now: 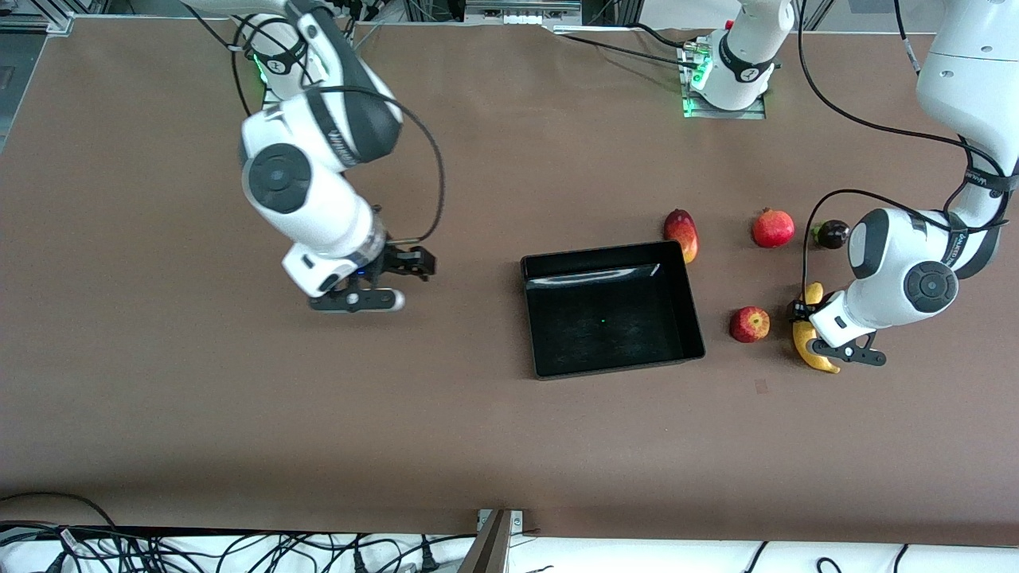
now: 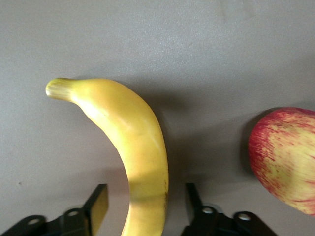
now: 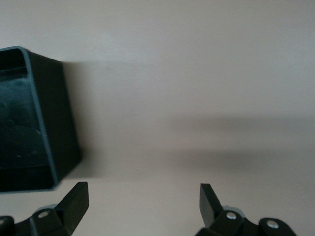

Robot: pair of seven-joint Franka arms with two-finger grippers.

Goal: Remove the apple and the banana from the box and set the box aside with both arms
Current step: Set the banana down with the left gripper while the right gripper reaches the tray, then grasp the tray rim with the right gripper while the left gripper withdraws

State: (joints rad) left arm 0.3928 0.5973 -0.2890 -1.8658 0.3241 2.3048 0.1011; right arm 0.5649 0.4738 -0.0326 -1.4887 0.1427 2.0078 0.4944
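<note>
The yellow banana (image 1: 815, 355) lies on the table toward the left arm's end, beside the red-and-yellow apple (image 1: 749, 324). My left gripper (image 1: 802, 321) is low over the banana's middle and open. In the left wrist view the banana (image 2: 133, 132) runs between the fingers (image 2: 98, 206) with a gap on each side, and the apple (image 2: 288, 157) sits beside it. The black box (image 1: 613, 368) stands empty at mid-table. My right gripper (image 1: 418, 264) is open and empty over bare table toward the right arm's end from the box, and its wrist view shows the box's corner (image 3: 54, 123).
A mango (image 1: 682, 235) lies at the box's corner farthest from the camera. A pomegranate (image 1: 773, 228) and a small dark round fruit (image 1: 833, 234) lie farther from the camera than the apple. Cables run along the table's near edge.
</note>
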